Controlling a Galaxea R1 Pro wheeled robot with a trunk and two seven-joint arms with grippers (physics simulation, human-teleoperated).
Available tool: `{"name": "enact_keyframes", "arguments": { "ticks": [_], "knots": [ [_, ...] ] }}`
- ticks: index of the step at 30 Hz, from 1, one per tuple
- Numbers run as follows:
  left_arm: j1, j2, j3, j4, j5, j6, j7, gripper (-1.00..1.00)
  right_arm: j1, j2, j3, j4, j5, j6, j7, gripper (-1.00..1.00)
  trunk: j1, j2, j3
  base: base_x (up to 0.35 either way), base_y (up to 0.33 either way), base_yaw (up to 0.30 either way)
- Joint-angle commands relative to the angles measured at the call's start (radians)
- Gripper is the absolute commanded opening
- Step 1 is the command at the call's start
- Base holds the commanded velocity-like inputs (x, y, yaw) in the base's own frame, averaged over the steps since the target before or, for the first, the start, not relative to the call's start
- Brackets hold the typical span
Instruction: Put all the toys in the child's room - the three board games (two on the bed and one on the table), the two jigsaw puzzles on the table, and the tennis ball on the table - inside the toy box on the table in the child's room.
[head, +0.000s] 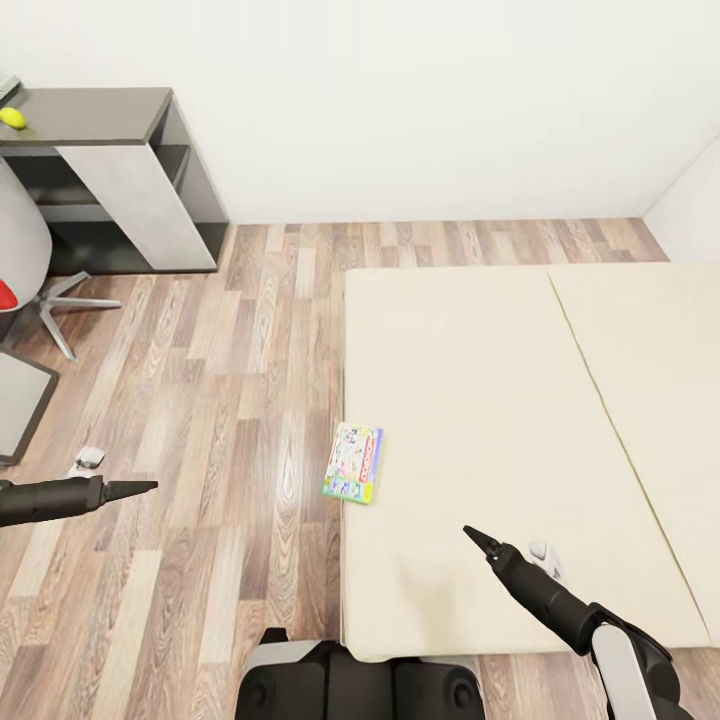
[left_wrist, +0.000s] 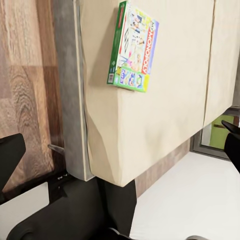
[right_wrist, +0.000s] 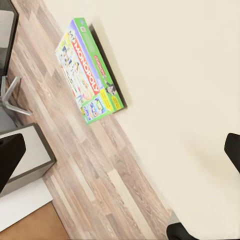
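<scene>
A green-edged, cartoon-covered board game (head: 354, 463) lies flat on the beige bed (head: 480, 400), partly overhanging its left edge; it also shows as the board game (left_wrist: 132, 47) and the board game (right_wrist: 90, 75). My left gripper (head: 140, 489) hovers over the wood floor, left of the game. My right gripper (head: 478, 540) hangs above the mattress, to the game's right and nearer me. Both are open and empty, with fingers (left_wrist: 10, 155) and fingers (right_wrist: 10, 157) wide apart. The tennis ball (head: 12, 117) rests on the dark table section (head: 90, 102) far left. The toy box and jigsaw puzzles are out of view.
A grey swivel chair (head: 25, 250) with a star base stands in front of the table. A grey furniture corner (head: 18, 400) juts in at the left edge. Wood-plank floor (head: 230, 400) lies between table and bed. White walls close the far side.
</scene>
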Motion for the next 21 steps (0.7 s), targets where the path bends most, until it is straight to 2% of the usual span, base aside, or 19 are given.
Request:
{"name": "enact_keyframes", "arguments": {
  "ticks": [1,21],
  "knots": [
    [-0.001,-0.001,0.004,0.000,-0.010,0.011,-0.008,1.00,-0.001,0.001,-0.003,0.000,0.002,0.007,0.005,1.00,0.001,-0.001,0.001,0.000,0.000,0.000],
    [-0.001,0.000,0.004,0.000,-0.010,0.011,-0.008,1.00,-0.001,0.001,-0.003,0.000,0.003,0.007,0.005,1.00,0.001,-0.001,0.034,0.000,0.000,0.000]
  ]
}}
